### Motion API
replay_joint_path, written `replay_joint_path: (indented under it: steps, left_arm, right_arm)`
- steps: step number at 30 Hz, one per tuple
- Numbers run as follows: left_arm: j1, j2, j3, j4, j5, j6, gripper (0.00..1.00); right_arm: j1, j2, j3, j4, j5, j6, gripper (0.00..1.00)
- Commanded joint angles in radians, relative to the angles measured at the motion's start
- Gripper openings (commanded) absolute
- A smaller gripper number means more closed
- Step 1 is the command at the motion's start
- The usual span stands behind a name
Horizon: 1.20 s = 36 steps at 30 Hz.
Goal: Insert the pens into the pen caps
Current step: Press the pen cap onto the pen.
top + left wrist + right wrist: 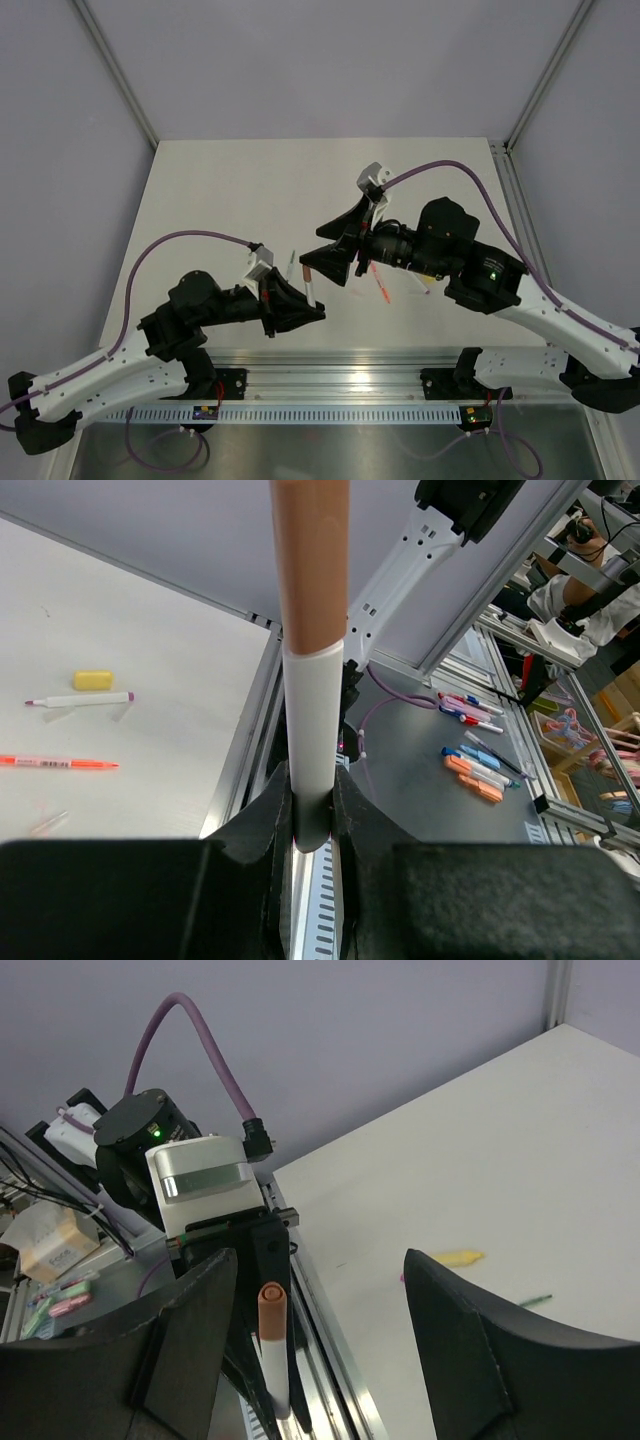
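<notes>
— From above, where is the white pen (pixel 311 293)?
— It sits in the left claw (pixel 300 306), near the front middle of the table (pixel 220 190), and points up and away from the arm bases. The right claw (pixel 338 248) hangs just beyond its tip. An orange pen (pixel 381 287) lies on the table under the right arm.

— What does the left wrist view show?
— The left claw (pixel 312 815) is nearly closed, and its two black fingers (pixel 255 825) pinch the lower end of the white pen (pixel 312 720). The pen stands straight up out of the grip. A light brown cap (pixel 310 560) covers its upper end and meets the white barrel at a clean edge.

— And is anything loose on the table?
— To the left lie a yellow cap (pixel 93 680), a purple-tipped pen (pixel 78 698) just below it, and the orange pen (pixel 58 763) nearer the camera. All three are well apart from the claw.

— And the right wrist view?
— The right claw (pixel 320 1270) is spread wide and holds nothing. The capped white pen (pixel 277 1375) rises between its fingers (pixel 190 1330), closer to the left one and touching neither. The light brown cap (pixel 271 1310) is on top. A yellow pen (pixel 455 1257) lies on the table beyond.
</notes>
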Motion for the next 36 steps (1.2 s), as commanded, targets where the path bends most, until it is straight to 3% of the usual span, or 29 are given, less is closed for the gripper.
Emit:
replay_joint_path:
  steps: [1,9,17,20,28,36]
  left_arm:
    - [0.000,0.016,0.038,0.032,0.047,-0.019,0.00]
    - [0.000,0.030,0.046,0.023,0.037,-0.013,0.00]
    - [0.000,0.027,0.052,0.025,0.037,-0.004,0.00]
    - [0.000,0.024,0.054,0.026,0.036,-0.001,0.00]
    - [0.000,0.007,0.038,0.025,0.022,0.000,0.00]
    - [0.001,0.001,0.029,0.020,0.004,0.005,0.00]
  right_arm:
    - [-0.007,0.025,0.023,0.093,-0.135,-0.011,0.74]
    - [-0.008,0.023,-0.057,0.178,-0.189,0.052,0.60]
    - [-0.008,0.002,-0.126,0.205,-0.161,0.070,0.60]
    - [-0.008,-0.001,-0.146,0.227,-0.173,0.083,0.53]
    - [-0.008,-0.003,-0.175,0.254,-0.183,0.113,0.49]
    - [-0.008,0.005,-0.186,0.264,-0.181,0.135,0.28]
